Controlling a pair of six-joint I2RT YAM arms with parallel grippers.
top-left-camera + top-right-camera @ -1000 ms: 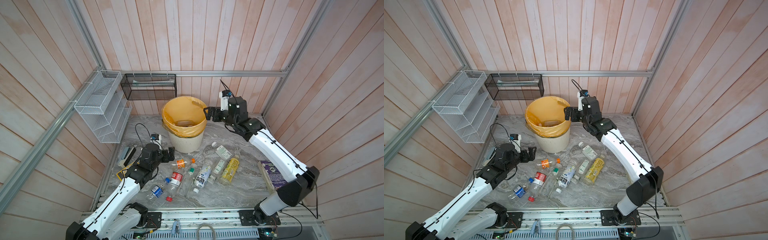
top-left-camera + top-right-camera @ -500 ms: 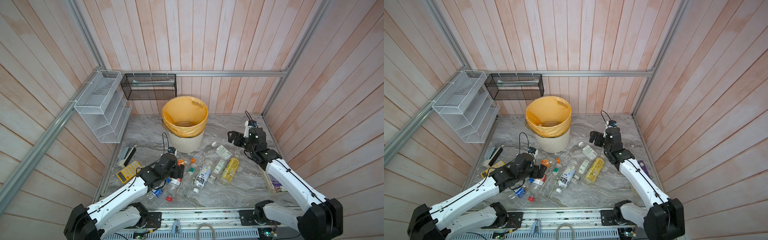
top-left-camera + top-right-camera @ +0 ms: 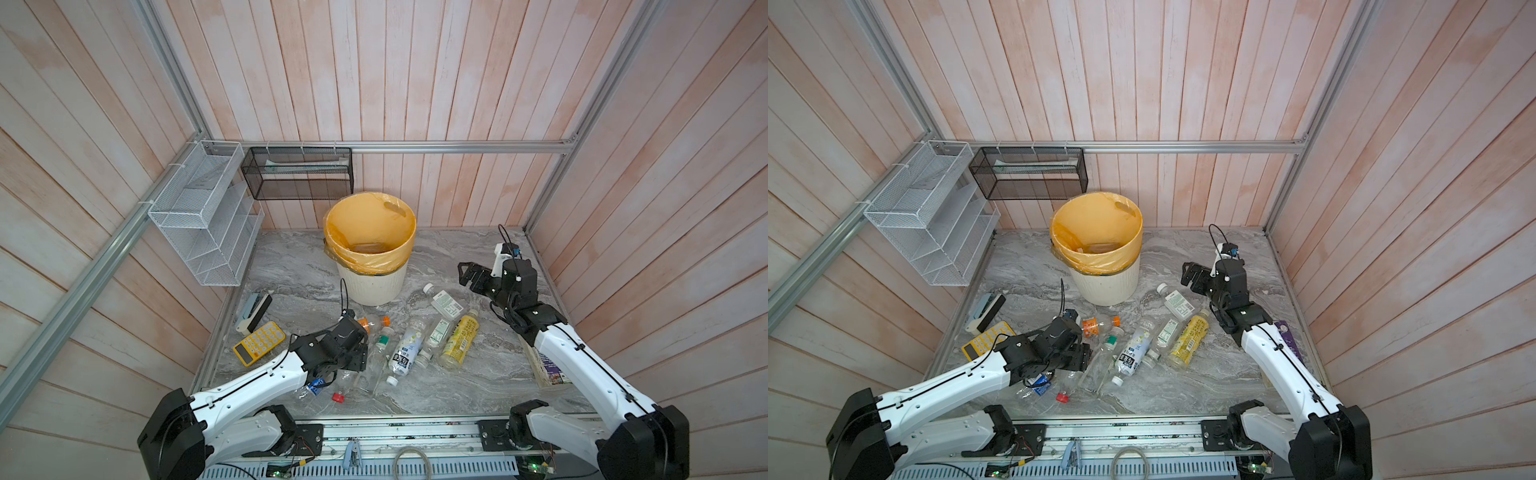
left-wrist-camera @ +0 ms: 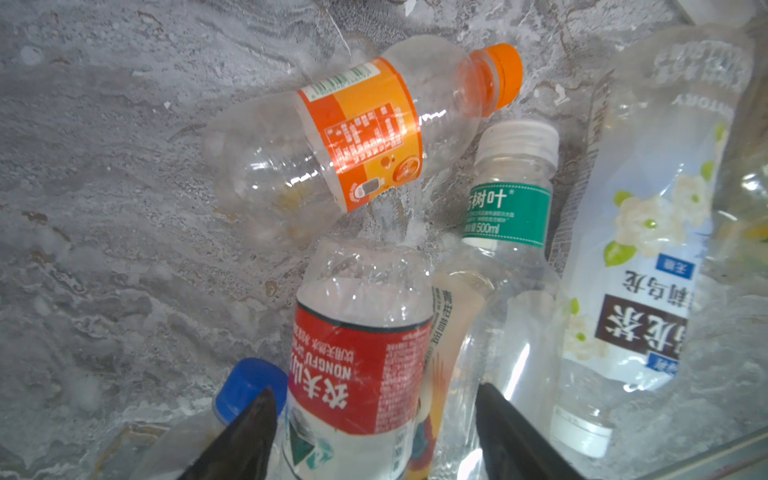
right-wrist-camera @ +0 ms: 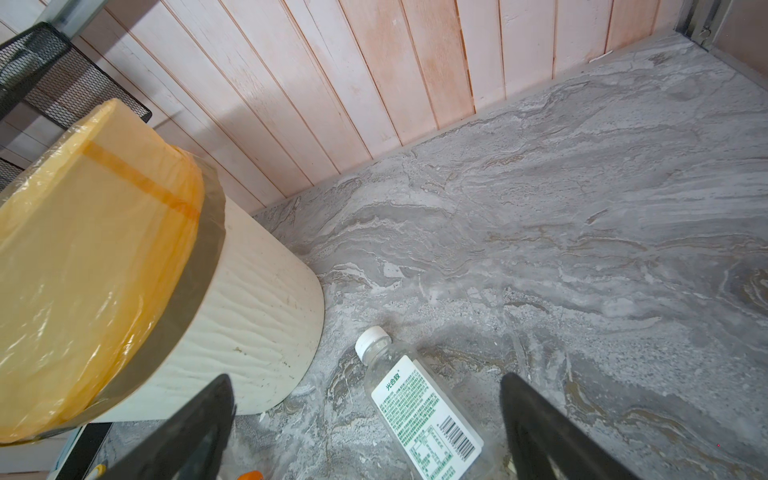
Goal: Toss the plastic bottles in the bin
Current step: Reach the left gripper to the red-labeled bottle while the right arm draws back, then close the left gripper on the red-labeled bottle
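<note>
Now we straddle the red-label bottle (image 4: 361, 353) with our left gripper (image 4: 374, 388), jaws apart, amid the plastic bottles (image 3: 409, 349) strewn on the near side of the bin (image 3: 370, 286); our right gripper (image 5: 365, 375) gapes empty. Light, crushable and slick, it likely wants a mid-body pinch at the label.

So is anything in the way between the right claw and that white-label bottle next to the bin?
Nothing visible. The open right gripper points straight at the white-label bottle, with only bare marble table between them.
</note>
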